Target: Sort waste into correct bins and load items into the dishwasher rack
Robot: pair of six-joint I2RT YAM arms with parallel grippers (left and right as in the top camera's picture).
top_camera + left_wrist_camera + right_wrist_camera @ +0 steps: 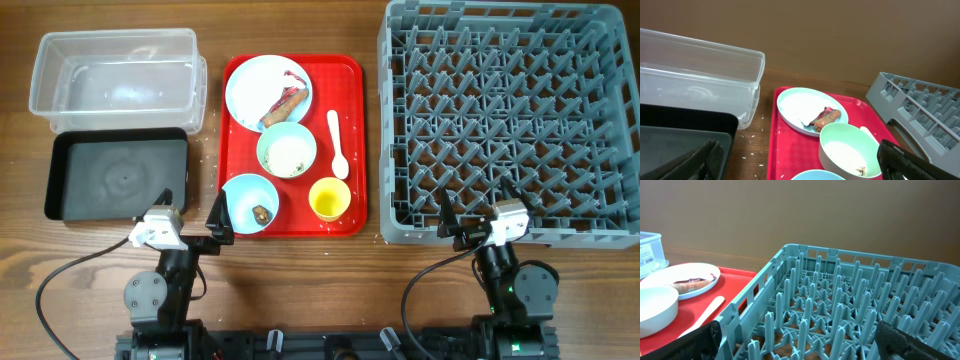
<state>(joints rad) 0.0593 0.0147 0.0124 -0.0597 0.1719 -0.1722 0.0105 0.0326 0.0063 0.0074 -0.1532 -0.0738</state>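
Note:
On the red serving tray (352, 90) a pale-blue plate (248, 88) holds crumpled white paper (805, 107) and a sausage piece (283, 104). A pale-green bowl (266, 150) holds rice. A light-blue bowl (240, 195) holds a brown scrap (261, 212). A yellow cup (329, 199) and a white spoon (337, 145) lie beside them. The clear tub (115, 75) and the black tray (115, 178) stand to the left, and the grey rack (386, 130) to the right. My left gripper (190, 210) is open and empty in front of the tray. My right gripper (478, 212) is open and empty at the rack's front wall.
Loose rice grains (757, 132) lie scattered on the wooden table between the black tray and the red tray. The rack holds nothing between its pegs (840, 310). Both arm bases stand at the table's front edge.

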